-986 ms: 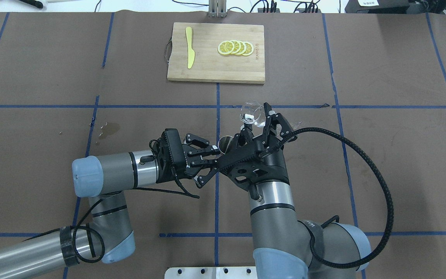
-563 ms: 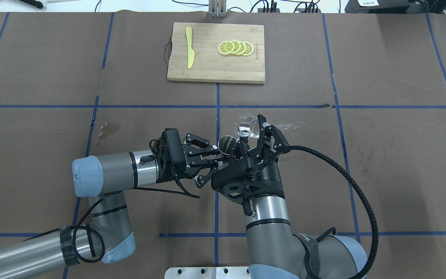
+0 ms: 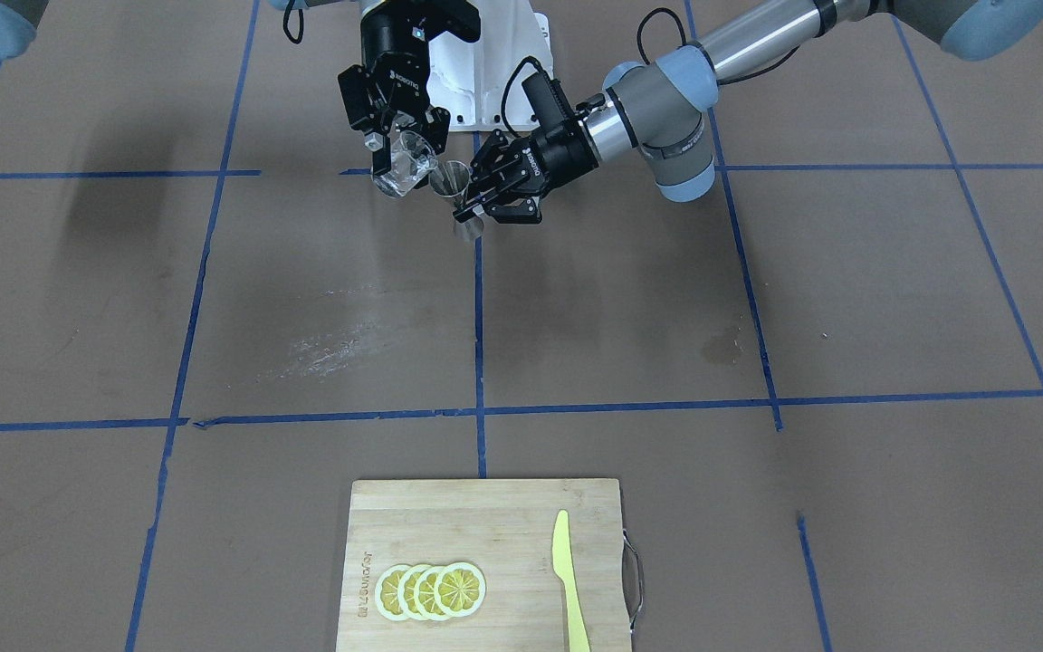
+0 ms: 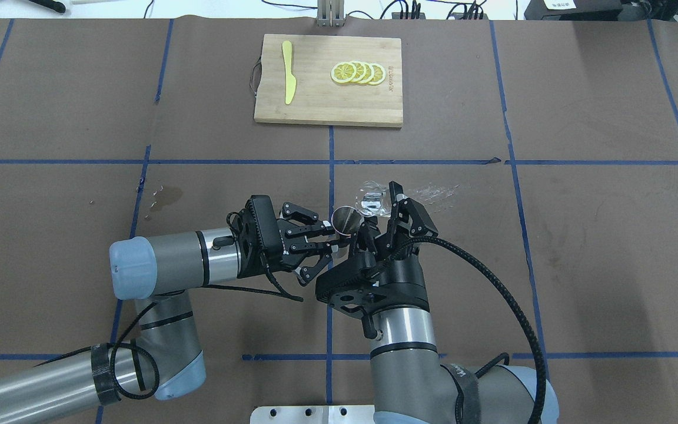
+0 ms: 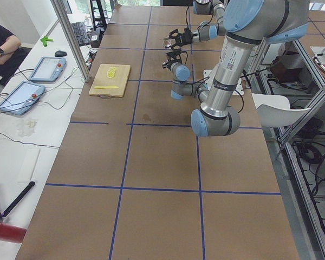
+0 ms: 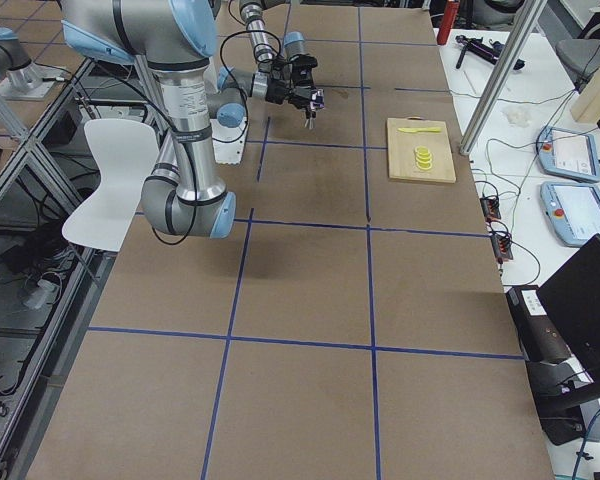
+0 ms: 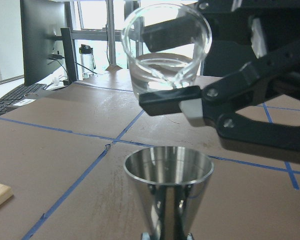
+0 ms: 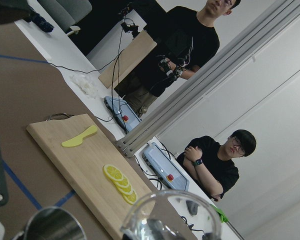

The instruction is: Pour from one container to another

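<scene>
The right gripper [image 3: 404,152] is clamped on the glass [image 7: 165,55], which is tilted just above the steel jigger [image 7: 168,172]. The left gripper [image 3: 476,201] is clamped on the jigger's waist. The glass holds liquid and the jigger appears empty. Judgement: positioning complete, pouring not yet begun.

The left arm [image 4: 168,262] and right arm [image 4: 406,330] are silver-grey tubes with pale blue caps. The left gripper [image 4: 332,235] and right gripper [image 4: 379,204] are black; a ribbed black cable [image 4: 530,330] loops beside the right arm.
</scene>
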{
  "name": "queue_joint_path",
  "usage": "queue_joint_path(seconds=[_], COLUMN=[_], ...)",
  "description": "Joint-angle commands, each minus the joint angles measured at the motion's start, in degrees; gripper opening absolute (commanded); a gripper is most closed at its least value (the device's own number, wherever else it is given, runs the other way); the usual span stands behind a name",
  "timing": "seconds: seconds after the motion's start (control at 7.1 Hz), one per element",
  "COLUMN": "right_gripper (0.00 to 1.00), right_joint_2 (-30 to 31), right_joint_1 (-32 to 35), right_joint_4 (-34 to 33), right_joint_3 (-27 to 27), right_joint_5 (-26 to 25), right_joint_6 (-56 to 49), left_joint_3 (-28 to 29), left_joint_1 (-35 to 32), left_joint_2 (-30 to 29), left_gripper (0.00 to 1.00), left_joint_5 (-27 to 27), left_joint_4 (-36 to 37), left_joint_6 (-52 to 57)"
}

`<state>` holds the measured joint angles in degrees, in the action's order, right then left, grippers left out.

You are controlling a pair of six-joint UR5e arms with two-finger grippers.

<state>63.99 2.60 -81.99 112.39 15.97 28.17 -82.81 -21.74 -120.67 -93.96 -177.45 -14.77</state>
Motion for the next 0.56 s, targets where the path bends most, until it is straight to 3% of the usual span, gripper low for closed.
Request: queue_joint_path(seconds=[0.0,0.42], right_gripper=[0.00,0.00], right_joint_2=[-0.1,-0.5], right_joint_1=[-0.1,-0.1], right_joint_4=[-0.5,-0.6], right_joint_3=[-0.1,-0.1], right_joint_5=[-0.1,-0.2], right_joint_6=[-2.5,-5.8], left_joint_3=[-0.1,-0.1], left_joint_1=[-0.1,0.0], left_joint_2=[0.0,0.0], left_gripper=[0.00,0.00], left_joint_5=[0.0,0.0], left_joint_4=[0.0,0.0], left_joint_6=[0.0,0.0])
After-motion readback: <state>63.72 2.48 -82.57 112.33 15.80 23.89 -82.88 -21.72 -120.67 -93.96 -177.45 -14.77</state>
